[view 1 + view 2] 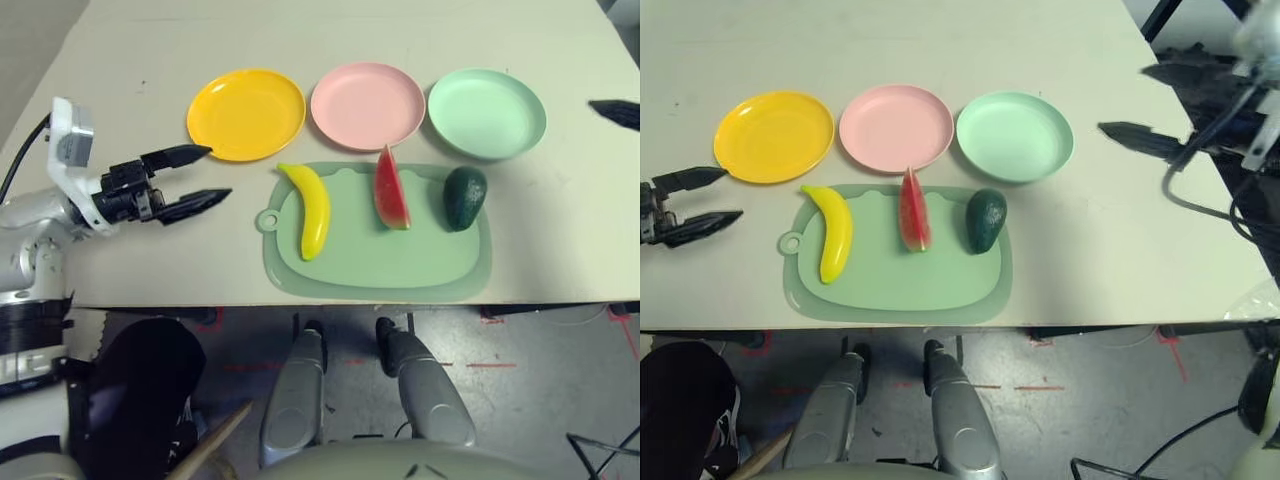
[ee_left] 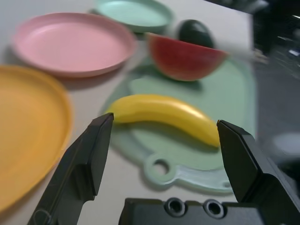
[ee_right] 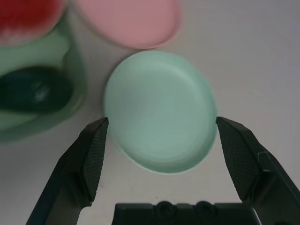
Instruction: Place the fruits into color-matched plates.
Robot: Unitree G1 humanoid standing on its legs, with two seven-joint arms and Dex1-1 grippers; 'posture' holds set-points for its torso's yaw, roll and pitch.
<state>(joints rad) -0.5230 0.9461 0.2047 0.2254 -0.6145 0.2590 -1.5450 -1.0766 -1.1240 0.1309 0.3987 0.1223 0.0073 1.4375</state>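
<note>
Three fruits, banana (image 1: 312,208), watermelon wedge (image 1: 390,190), avocado (image 1: 464,197), are seen on the cutting board (image 1: 380,262); both the left gripper (image 1: 198,177) and right gripper (image 1: 1130,105) are held apart, empty.

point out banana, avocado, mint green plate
banana (image 1: 314,211): left eye view, mid-body, lying on the cutting board.
avocado (image 1: 464,196): left eye view, centre of its dark skin.
mint green plate (image 3: 159,108): right wrist view, bare floor of the plate.
</note>
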